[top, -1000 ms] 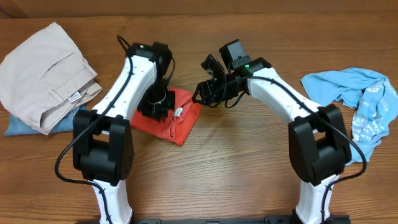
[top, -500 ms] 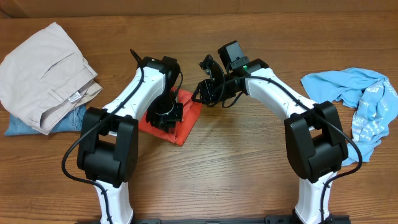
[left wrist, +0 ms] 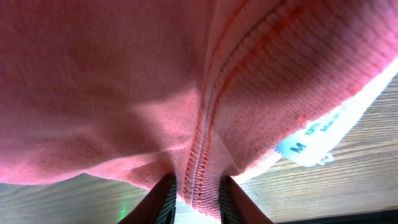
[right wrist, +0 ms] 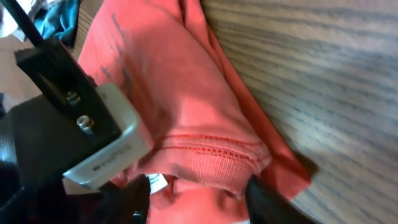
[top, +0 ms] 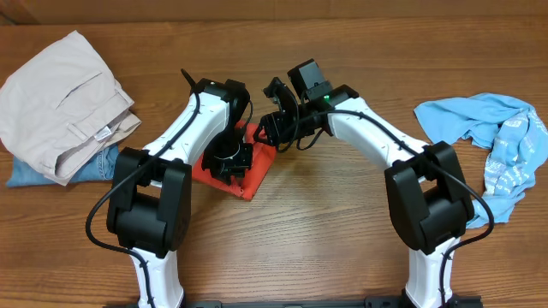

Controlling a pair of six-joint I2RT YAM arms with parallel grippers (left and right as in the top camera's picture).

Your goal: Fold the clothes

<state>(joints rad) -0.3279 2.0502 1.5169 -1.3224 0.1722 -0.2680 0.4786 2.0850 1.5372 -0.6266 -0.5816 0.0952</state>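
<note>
Overhead, a folded red-orange T-shirt (top: 250, 178) lay at the middle of the bench (top: 325, 231), both arms bent over it. The left pincer (left wrist: 197, 200) was nearly closed, its two fingers (left wrist: 165, 203) pinching a stitched seam of the T-shirt, with the white tag (left wrist: 311, 134) marked M just beside. The right pincer (right wrist: 196, 198) stood about half closed around a bunched hem at the T-shirt's edge. A crumpled blue shirt (top: 488, 137) lay well apart at the bench's right edge. Beige trousers (top: 60, 94) sat folded at far left, on top of jeans (top: 26, 173).
</note>
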